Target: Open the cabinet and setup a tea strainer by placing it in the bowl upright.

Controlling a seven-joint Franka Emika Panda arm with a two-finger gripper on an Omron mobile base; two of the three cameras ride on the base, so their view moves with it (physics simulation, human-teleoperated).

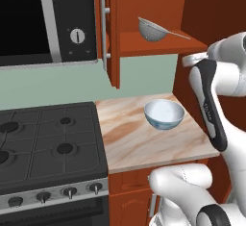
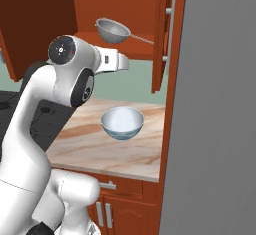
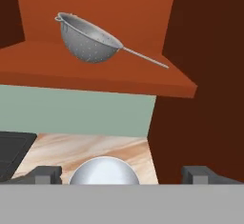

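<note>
Your gripper [image 3: 121, 174]: jaws wide, empty | marble counter [image 1: 129, 138]: bowl [image 1: 164, 114] | open cabinet [image 1: 144, 44] shelf: tea strainer [image 1: 153, 30] | stove [image 1: 48, 143] left

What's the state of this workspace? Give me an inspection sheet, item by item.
Surface: marble-look counter beside the stove, bearing the bowl.
Job's things: cabinet doors open; tea strainer on its shelf, tilted, handle pointing toward the cabinet's side wall; bowl upright on the counter below, with nothing in it.
Clutter: nothing seen.
Hand: hand open, holding nothing, below and in front of the shelf, facing the strainer.
Cables: nothing seen.
Surroundings: microwave above the stove, pale green wall, grey panel on the right, lower cabinets under the counter.
</note>
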